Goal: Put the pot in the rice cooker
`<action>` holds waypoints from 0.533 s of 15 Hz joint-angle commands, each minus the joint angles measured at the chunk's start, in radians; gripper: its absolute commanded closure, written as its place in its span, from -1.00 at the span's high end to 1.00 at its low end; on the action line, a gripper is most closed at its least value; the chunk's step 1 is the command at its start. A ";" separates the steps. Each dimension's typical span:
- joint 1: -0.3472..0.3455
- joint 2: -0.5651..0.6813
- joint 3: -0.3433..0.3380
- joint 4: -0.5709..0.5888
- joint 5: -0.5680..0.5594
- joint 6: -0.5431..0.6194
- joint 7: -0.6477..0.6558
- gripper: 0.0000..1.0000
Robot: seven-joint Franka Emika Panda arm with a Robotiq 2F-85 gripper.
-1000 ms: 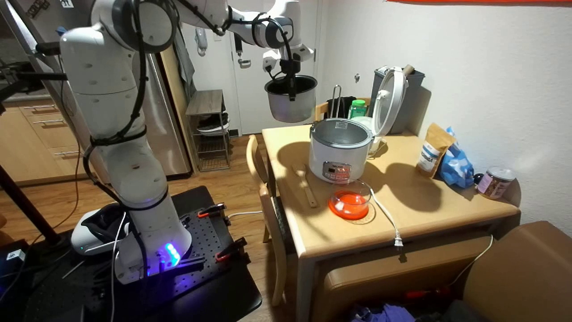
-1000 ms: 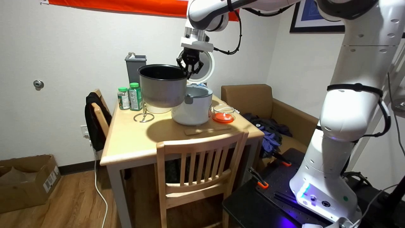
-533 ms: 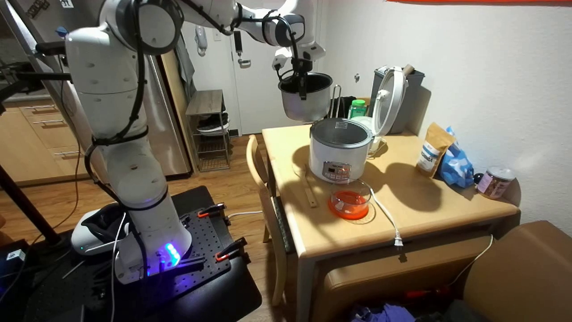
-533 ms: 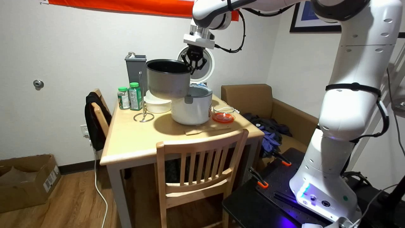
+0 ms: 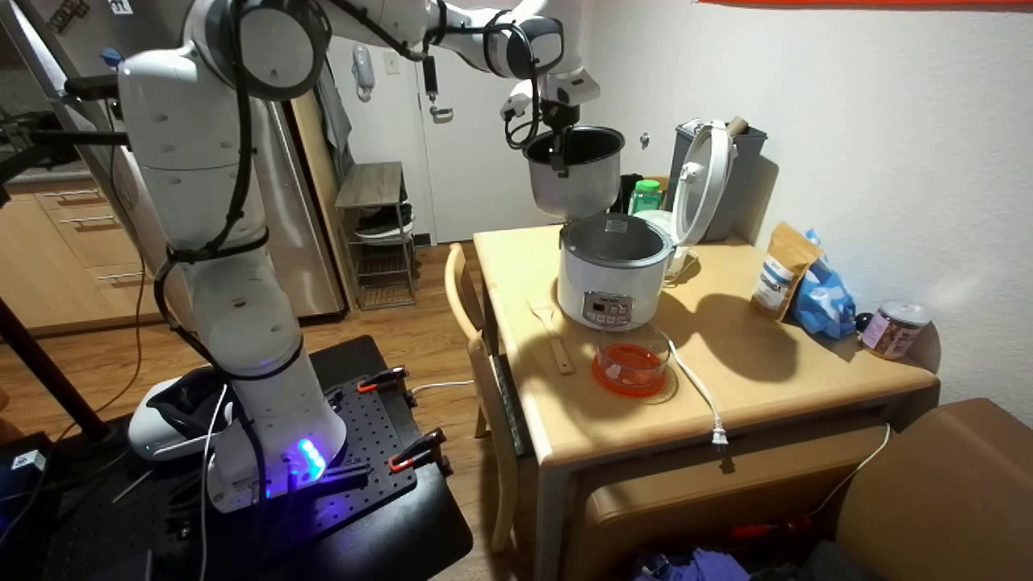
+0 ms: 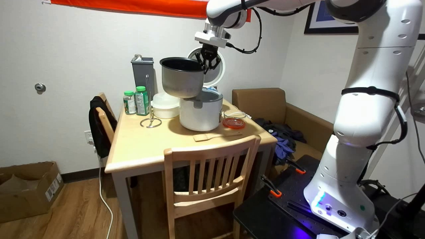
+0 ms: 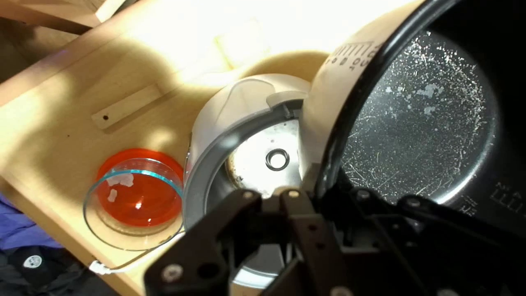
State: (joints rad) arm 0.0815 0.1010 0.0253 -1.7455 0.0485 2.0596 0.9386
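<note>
A black gripper (image 6: 205,69) grasps the rim of the pot (image 6: 182,81), grey outside and dark within, holding it above and to one side of the uncovered rice cooker (image 6: 200,115); seen from the wrist, the pot's wall hides part of the cooker's mouth. The cooker's hinged lid (image 6: 215,75) stands raised behind the gripper in an exterior view. A metal stand (image 6: 149,99) and a white lidded container (image 6: 166,109) occupy the table (image 6: 136,141) on the pot's side, with two green-capped jars (image 6: 141,103) and a grey bin (image 6: 143,73) beyond. A wooden utensil (image 6: 212,136) lies beside the cooker; a glass bowl (image 5: 633,363), red at the base, and a white power cord (image 5: 699,384) rest near the control panel (image 5: 609,308). A paper pouch (image 5: 781,274), a blue bag (image 5: 825,298) and a jar (image 5: 896,329) stand farther off, and a wooden chair (image 6: 212,148), its back toward me, blocks one edge.
</note>
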 commanded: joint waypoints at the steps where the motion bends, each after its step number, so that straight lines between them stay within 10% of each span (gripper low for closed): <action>1: -0.019 -0.005 -0.015 0.026 0.018 -0.005 0.078 -0.95; 8: -0.048 -0.006 -0.044 0.015 0.022 0.001 0.181 -0.95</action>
State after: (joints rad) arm 0.0440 0.1011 -0.0141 -1.7452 0.0485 2.0597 1.0721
